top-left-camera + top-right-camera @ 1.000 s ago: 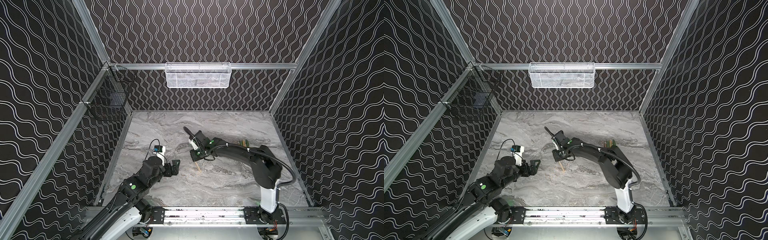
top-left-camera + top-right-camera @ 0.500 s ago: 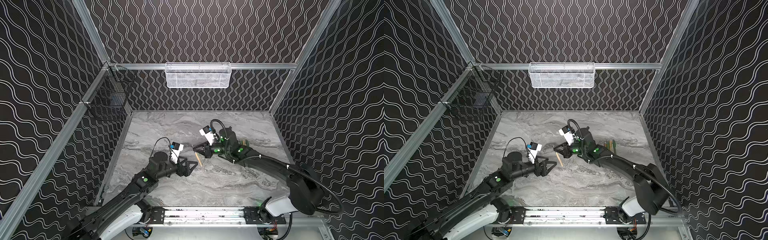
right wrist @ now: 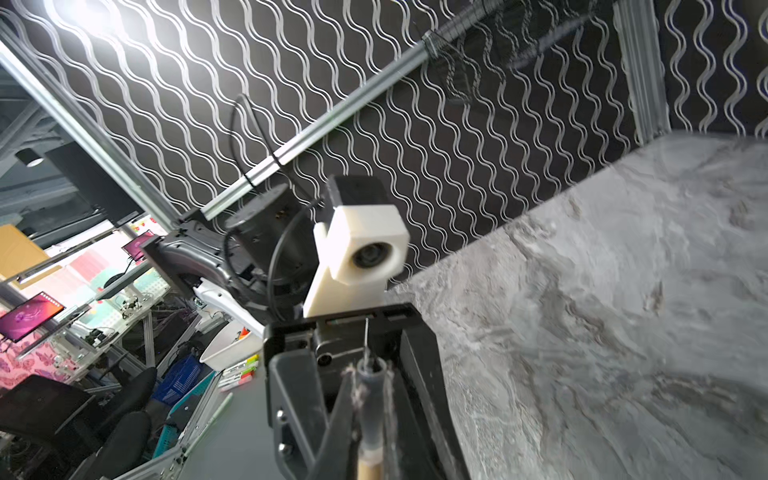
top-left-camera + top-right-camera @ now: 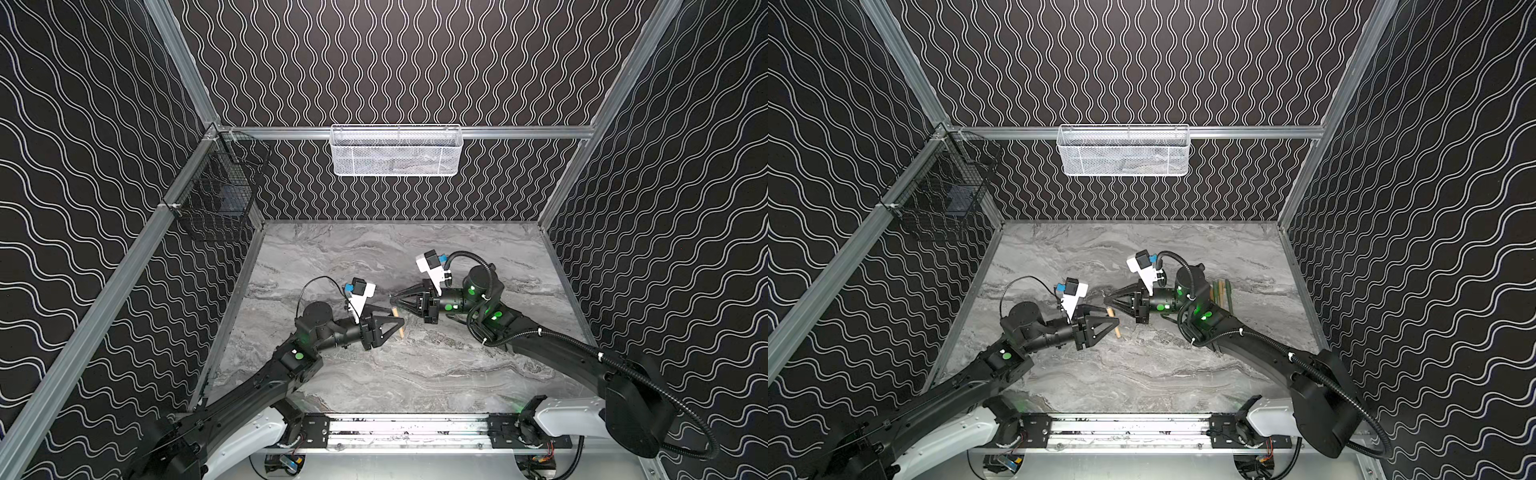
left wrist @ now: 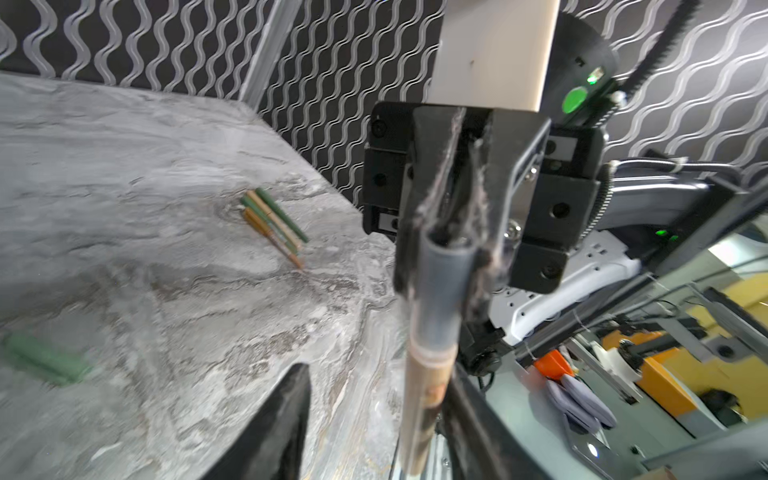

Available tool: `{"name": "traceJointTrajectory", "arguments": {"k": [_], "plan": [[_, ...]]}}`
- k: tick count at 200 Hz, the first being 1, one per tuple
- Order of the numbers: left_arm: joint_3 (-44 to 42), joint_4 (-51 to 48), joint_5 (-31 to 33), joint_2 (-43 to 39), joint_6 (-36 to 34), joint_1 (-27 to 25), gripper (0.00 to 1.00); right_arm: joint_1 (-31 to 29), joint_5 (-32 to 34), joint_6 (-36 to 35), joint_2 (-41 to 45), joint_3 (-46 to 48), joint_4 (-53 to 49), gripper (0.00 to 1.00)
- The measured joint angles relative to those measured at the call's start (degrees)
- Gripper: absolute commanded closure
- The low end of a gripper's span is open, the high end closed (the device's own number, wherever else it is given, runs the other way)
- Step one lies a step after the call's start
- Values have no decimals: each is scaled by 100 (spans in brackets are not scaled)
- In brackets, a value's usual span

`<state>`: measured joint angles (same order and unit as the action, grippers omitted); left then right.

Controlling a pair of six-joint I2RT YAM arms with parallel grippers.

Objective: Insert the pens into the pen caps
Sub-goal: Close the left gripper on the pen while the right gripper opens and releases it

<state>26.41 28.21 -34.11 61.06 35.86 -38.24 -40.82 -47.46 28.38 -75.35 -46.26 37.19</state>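
Observation:
My right gripper (image 4: 391, 296) (image 4: 1104, 296) (image 3: 370, 386) is shut on the dark tip section of a tan-orange pen (image 4: 398, 321) (image 4: 1113, 322) (image 5: 424, 399), held above the marble table (image 4: 415, 374). The pen's tan body runs down between the fingers of my left gripper (image 4: 397, 315) (image 4: 1112, 315) (image 5: 376, 372). It lies against one finger, and a gap shows to the other, so the left gripper is open. Several more pens (image 4: 1221, 293) (image 5: 272, 220) lie bundled on the table behind the right arm. A blurred green pen cap (image 5: 41, 359) lies on the table in the left wrist view.
A white mesh basket (image 4: 397, 151) hangs on the back wall. A black wire basket (image 4: 220, 199) hangs on the left wall. Patterned walls close in the table on three sides, and a metal rail (image 4: 407, 428) runs along its front edge.
The right gripper has lifted the pen off the table and turned to face the left gripper. The left arm has reached in, and its jaws have narrowed around the pen's tan body.

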Motion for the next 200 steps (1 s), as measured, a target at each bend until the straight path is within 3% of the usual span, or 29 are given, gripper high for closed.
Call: {"name": "traceJointTrajectory", "arguments": {"k": [33, 69, 94, 132, 176, 200], "plan": [[-26, 529, -308, 160, 155, -42, 58, 0, -83, 205, 11, 50, 284, 95], [-39, 776, -446, 111, 170, -61, 79, 0, -94, 372, 11, 92, 470, 95], [-39, 649, -376, -24, 164, -66, 100, -11, -63, 398, 11, 109, 546, 95], [28, 179, -271, -208, 85, -72, 100, -11, -35, 428, 11, 155, 592, 93], [645, -1364, 195, -544, -179, -44, 100, 4, 260, 391, 7, 76, 275, 62], [1237, -2632, 407, -728, -575, 48, 100, 17, 654, 173, -33, -114, -389, 56]]}}
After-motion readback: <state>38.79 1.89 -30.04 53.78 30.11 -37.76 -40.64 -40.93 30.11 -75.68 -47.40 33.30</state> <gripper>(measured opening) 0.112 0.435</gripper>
